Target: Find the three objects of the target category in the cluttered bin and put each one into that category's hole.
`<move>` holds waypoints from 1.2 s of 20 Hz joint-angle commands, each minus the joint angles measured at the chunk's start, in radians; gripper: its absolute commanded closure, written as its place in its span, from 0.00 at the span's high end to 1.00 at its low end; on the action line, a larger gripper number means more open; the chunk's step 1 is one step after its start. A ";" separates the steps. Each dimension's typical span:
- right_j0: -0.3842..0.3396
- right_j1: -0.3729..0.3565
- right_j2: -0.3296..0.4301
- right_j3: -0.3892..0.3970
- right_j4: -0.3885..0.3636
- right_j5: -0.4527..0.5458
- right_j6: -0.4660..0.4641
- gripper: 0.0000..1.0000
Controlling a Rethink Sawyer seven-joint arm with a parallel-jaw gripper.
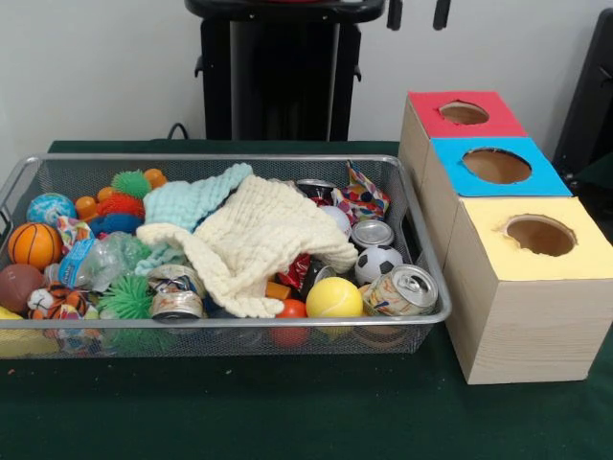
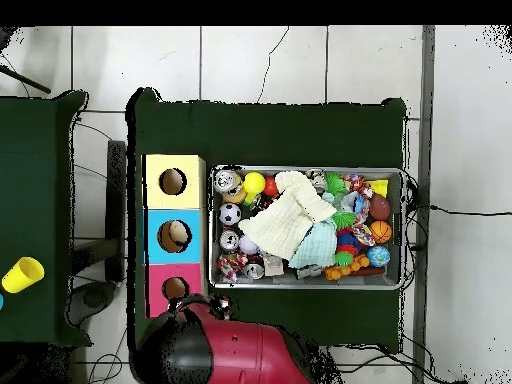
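Front camera sits low and close across the surface, facing the wire bin and boxes. Overhead camera looks straight down from high up, sharing bin and boxes, half-turned.

Gripper tips high, seemingly parted.

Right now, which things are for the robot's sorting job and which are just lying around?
For the job: wire bin, red box, blue box, yellow box, yellow ball, silver can.
Just lying about: cream cloth, mint cloth, yellow cup on the side table.
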 commanded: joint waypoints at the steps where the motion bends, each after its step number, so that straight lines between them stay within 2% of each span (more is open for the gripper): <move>1: -0.051 0.123 0.106 0.013 0.033 -0.132 0.102 1.00; 5: -0.058 0.181 0.127 0.022 0.024 -0.214 0.132 1.00; 9: -0.048 0.220 0.126 0.015 0.022 -0.254 0.159 1.00; 17: -0.069 0.266 0.162 0.037 0.075 -0.286 0.196 1.00; 24: -0.104 0.304 0.185 0.057 0.053 -0.372 0.193 1.00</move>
